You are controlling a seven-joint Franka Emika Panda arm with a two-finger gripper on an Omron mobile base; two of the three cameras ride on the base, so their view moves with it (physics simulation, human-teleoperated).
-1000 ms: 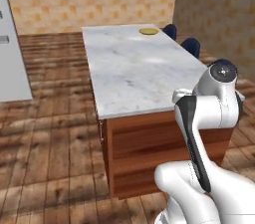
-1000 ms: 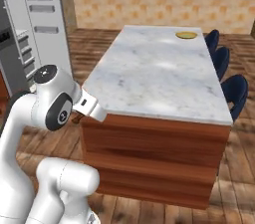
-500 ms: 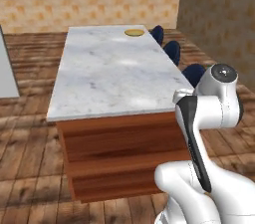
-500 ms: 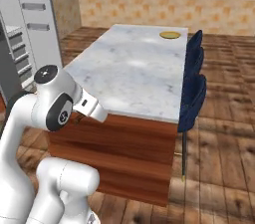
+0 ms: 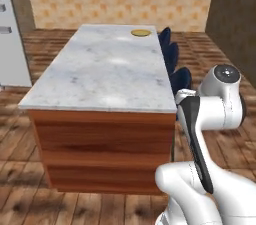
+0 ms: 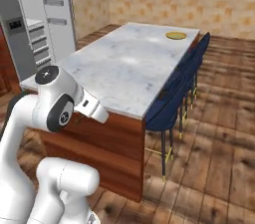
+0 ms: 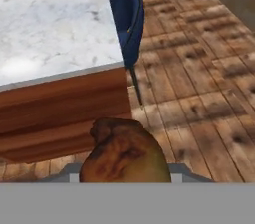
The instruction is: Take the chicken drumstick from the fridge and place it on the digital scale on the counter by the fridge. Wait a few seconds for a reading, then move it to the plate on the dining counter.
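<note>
The dark-brown, lumpy chicken drumstick (image 7: 124, 156) sits at the bottom of the hand view, held in my gripper (image 7: 124, 173), which is shut on it; the meat hides the fingertips. Beyond it is the near corner of the dining counter (image 7: 50, 24), a white-grey marble top on a reddish wood base. The small yellow-tan plate (image 5: 141, 32) lies at the far end of that counter (image 5: 100, 74), near the stool side, and is also seen from the right as the plate (image 6: 176, 35) on the counter (image 6: 124, 63). The fridge (image 6: 37, 29) stands open at the left with white shelves.
Dark-blue stools (image 5: 174, 61) line the counter's right side (image 6: 174, 98), and one stool (image 7: 129, 14) is close in the hand view. A grey fridge door (image 5: 10, 44) stands at the far left. Wooden floor (image 6: 219, 118) spreads to the right of the stools.
The whole picture has shifted in both base views, so the base has driven: the dining counter now sits more central and nearer, and more of the stools shows on its right.
</note>
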